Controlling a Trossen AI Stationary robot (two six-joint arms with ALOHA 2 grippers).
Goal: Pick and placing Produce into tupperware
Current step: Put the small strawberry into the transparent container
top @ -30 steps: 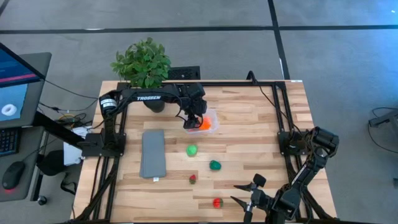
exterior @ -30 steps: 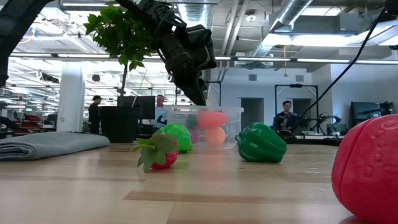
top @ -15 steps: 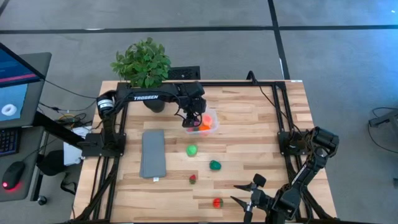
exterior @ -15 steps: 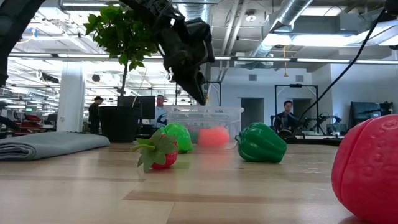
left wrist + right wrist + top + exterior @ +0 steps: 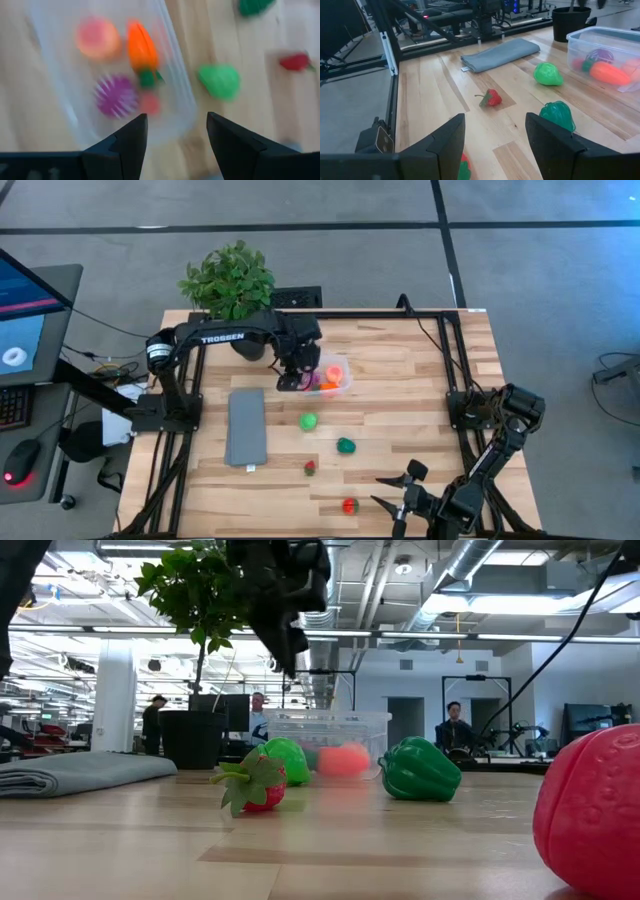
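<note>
We see the tupperware (image 5: pixel 334 375) at twelve o'clock on the tabletop (image 5: pixel 420 395), holding an orange carrot (image 5: pixel 141 46), purple and pink pieces. The left gripper (image 5: pixel 290 379) hovers at its nine o'clock edge, fingers apart and empty. Green pear (image 5: pixel 309 421), dark pepper (image 5: pixel 346 445) and two strawberries lie toward six; the right gripper (image 5: pixel 398 498) waits there, fingers apart.

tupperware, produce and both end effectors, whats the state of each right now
tupperware: upright, no lid, holding produce
carrot: lying inside it
light green fruit: loose on table
dark green pepper: loose on table
left end effector: open, empty
right end effector: open, empty
</note>
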